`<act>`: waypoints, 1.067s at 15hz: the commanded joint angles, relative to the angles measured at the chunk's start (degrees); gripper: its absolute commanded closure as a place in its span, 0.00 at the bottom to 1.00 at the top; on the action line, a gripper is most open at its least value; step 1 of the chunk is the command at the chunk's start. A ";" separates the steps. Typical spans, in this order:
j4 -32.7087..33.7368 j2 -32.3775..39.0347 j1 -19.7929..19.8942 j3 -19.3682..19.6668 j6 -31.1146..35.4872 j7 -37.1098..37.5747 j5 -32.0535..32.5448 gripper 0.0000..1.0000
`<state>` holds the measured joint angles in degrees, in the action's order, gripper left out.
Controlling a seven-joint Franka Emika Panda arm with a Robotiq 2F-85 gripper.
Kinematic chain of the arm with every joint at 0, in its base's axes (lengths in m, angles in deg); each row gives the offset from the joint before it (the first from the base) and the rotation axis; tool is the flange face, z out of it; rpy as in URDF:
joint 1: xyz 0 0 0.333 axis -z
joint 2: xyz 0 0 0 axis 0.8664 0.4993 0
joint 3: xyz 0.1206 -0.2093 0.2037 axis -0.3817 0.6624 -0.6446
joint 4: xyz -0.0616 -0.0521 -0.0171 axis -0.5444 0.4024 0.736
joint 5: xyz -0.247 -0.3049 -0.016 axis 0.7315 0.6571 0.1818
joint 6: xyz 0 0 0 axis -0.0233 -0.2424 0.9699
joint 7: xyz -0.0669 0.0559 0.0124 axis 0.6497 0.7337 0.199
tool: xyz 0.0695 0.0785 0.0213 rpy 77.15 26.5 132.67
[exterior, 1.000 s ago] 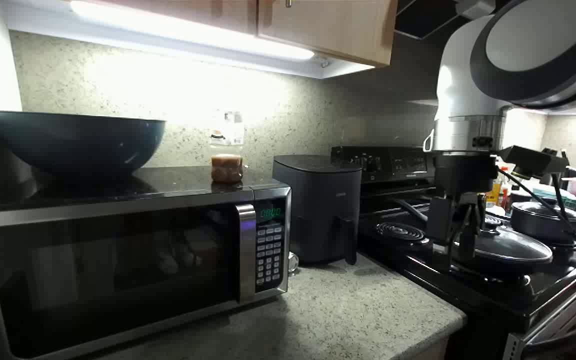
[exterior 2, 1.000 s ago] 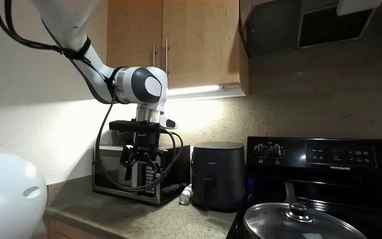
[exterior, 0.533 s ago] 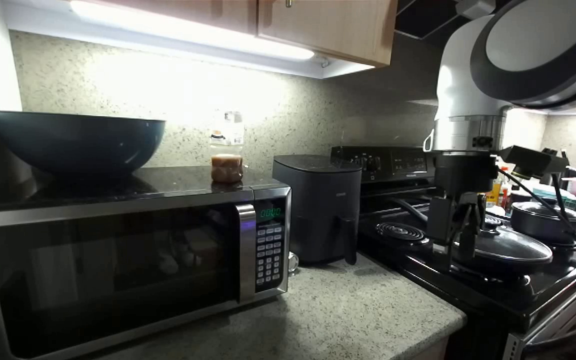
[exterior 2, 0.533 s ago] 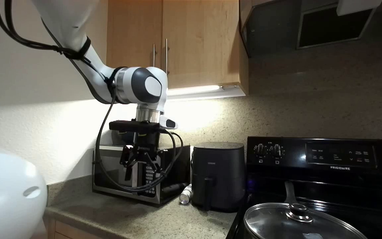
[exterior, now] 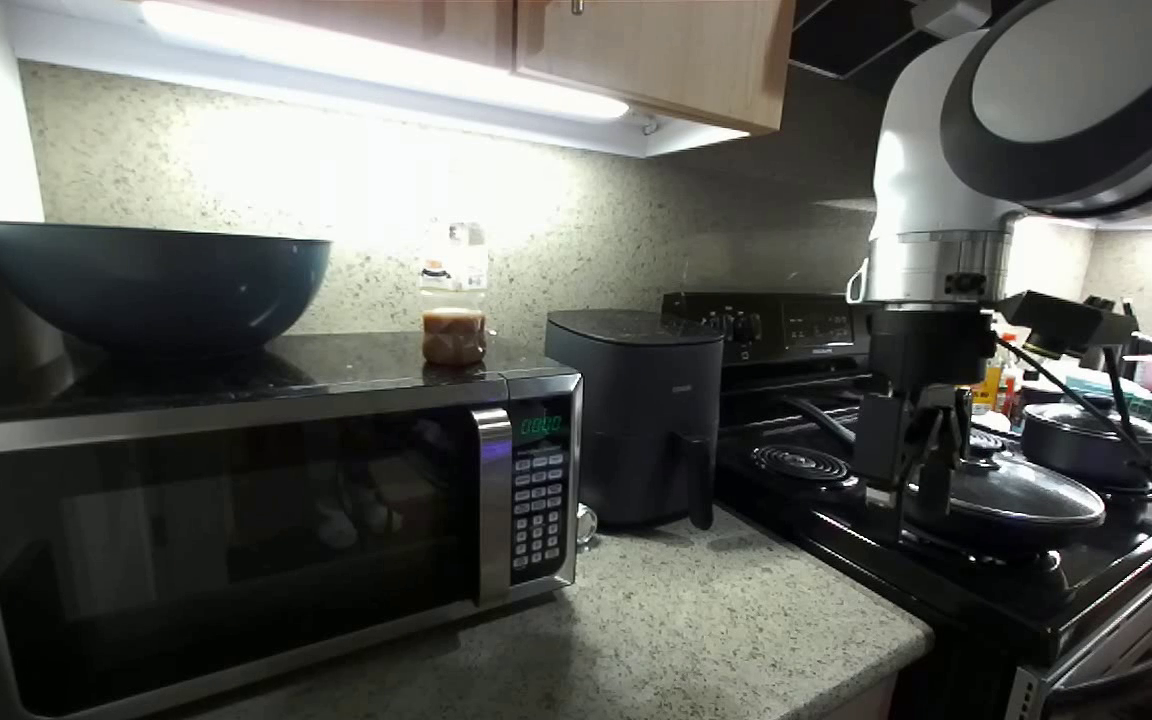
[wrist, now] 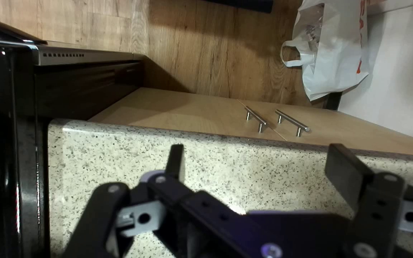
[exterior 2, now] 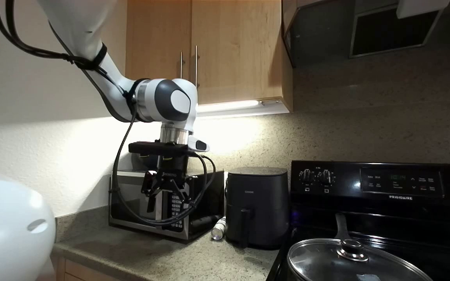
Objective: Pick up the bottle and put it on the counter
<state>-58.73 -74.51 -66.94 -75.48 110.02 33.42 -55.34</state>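
Observation:
The bottle (exterior: 454, 335), clear with brown liquid in its lower part and a pale label, stands upright on top of the microwave near its right end. I cannot make it out in the exterior view where the arm hangs in front of the microwave. My gripper (wrist: 256, 154) points down, open, its fingers wide apart and the speckled counter (wrist: 120, 154) seen below them. Seen from outside, the gripper (exterior 2: 170, 206) hangs in front of the microwave, above the counter (exterior 2: 143, 253) and apart from the bottle.
The microwave (exterior: 236, 560) also carries a large dark bowl (exterior: 156, 285). Beside it stand a black air fryer (exterior: 636, 420) and a lying clear-and-white cylinder (exterior 2: 218, 229). The stove holds a lidded pan (exterior 2: 350, 257). Wall cabinets (exterior 2: 236, 50) overhang the back. A white bag (wrist: 335, 53) lies on the floor.

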 commanded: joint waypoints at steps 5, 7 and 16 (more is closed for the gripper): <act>3.46 6.61 -1.17 -3.61 13.52 -0.82 0.25 0.00; 4.95 9.14 -2.32 -5.02 20.50 -1.49 0.52 0.00; 5.91 10.88 -3.44 -6.30 26.85 -0.08 0.19 0.00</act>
<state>-52.90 -63.61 -70.64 -81.51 137.00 33.37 -55.07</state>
